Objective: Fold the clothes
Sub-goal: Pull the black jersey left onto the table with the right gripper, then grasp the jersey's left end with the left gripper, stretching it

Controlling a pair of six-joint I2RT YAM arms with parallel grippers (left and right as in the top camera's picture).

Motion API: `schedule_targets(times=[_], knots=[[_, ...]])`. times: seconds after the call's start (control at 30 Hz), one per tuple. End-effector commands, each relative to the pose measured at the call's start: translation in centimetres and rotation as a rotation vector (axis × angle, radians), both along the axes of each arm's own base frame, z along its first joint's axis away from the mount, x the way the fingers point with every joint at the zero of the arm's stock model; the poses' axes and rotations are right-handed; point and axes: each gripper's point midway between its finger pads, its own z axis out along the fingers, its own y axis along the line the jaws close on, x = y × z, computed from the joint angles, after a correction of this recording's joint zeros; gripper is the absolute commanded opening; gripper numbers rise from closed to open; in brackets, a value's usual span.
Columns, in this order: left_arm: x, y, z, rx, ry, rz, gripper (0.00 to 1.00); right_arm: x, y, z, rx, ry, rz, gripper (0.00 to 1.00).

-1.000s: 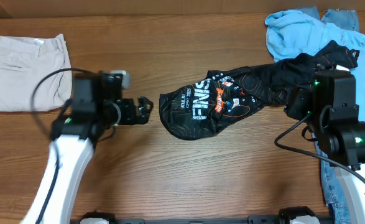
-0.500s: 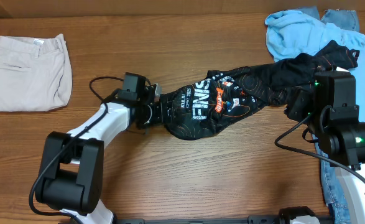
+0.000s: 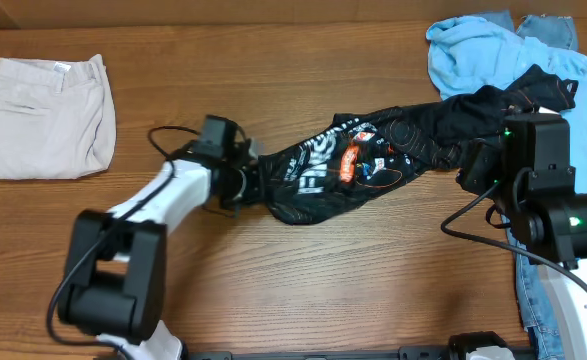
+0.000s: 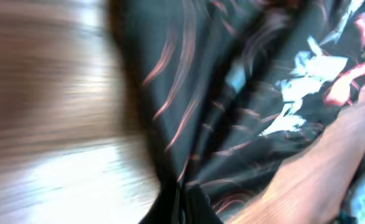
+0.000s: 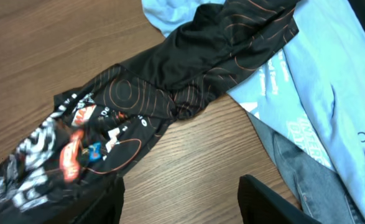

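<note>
From above, a black sports shirt (image 3: 318, 185) lies stretched in a rumpled band across the middle of the wooden table (image 3: 303, 290). Its far end rests on a light blue garment (image 3: 493, 50) at the back right. The left gripper (image 3: 251, 180) meets the shirt's left end. Folded beige trousers (image 3: 43, 115) lie at the back left, and jeans (image 3: 533, 300) at the right edge.

The left wrist view is blurred. Black fabric (image 4: 188, 93) with orange lines fills much of it, and I cannot tell how the fingers stand.

In the right wrist view the right gripper (image 5: 181, 183) hangs over bare wood, fingers apart and empty, near the shirt (image 5: 188, 68).
</note>
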Motion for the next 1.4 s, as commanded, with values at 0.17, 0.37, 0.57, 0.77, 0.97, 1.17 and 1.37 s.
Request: schedule_targets(times=[0.17, 0.37, 0.57, 0.77, 0.97, 1.17, 1.37], knots=[[2.6, 11.1, 15.6, 0.154, -0.356, 0.184, 0.04, 1.2, 0.0, -1.0, -0.001, 0.039, -0.008, 0.67], [0.5, 14.0, 19.8, 0.211, -0.456, 0.258, 0.04, 3.1, 2.8, -5.0, 0.066, 0.174, 0.155, 0.67], [-1.1, 15.5, 17.9, 0.317, -0.36, 0.268, 0.2, 4.8, 3.3, -9.8, 0.076, 0.307, 0.173, 0.69], [-1.3, 15.8, 16.6, 0.337, -0.302, 0.266, 0.43, 6.4, 5.1, -13.7, 0.163, 0.377, 0.211, 0.69], [-1.2, 15.8, 16.0, 0.336, -0.283, 0.263, 0.42, 9.0, 6.7, -16.5, 0.232, 0.364, 0.246, 0.64], [-1.2, 15.8, 16.0, 0.334, -0.282, 0.263, 0.42, 10.9, 6.4, -19.8, 0.206, 0.373, 0.232, 0.63], [-1.2, 15.8, 16.0, 0.334, -0.28, 0.262, 0.42, 11.5, 5.0, -22.3, 0.13, 0.401, 0.191, 0.63]])
